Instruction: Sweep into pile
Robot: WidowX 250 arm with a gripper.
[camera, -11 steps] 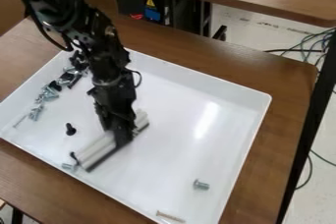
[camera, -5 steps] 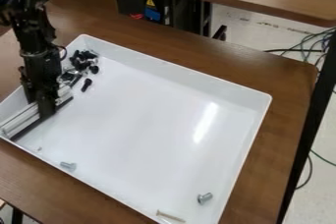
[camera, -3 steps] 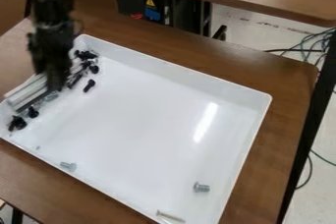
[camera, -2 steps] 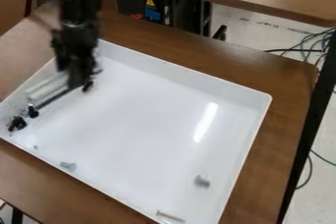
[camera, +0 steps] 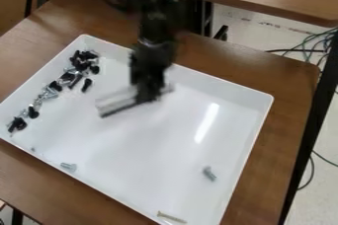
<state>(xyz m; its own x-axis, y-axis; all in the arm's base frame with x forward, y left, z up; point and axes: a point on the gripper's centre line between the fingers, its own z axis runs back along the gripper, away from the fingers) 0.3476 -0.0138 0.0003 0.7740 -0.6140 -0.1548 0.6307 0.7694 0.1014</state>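
Our claw (camera: pixel 149 95) clasps the pale sweeper bar (camera: pixel 119 101) over the white tray (camera: pixel 142 150); we judge it light and stiff, best held near its middle, while the loose bolt (camera: pixel 209 173) may roll.

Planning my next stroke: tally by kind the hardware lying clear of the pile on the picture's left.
Short silver bolts: 2
Long thin screw: 1
Tiny piece: 1
Total: 4
Left out: the pile, with the black bolt at its edge.
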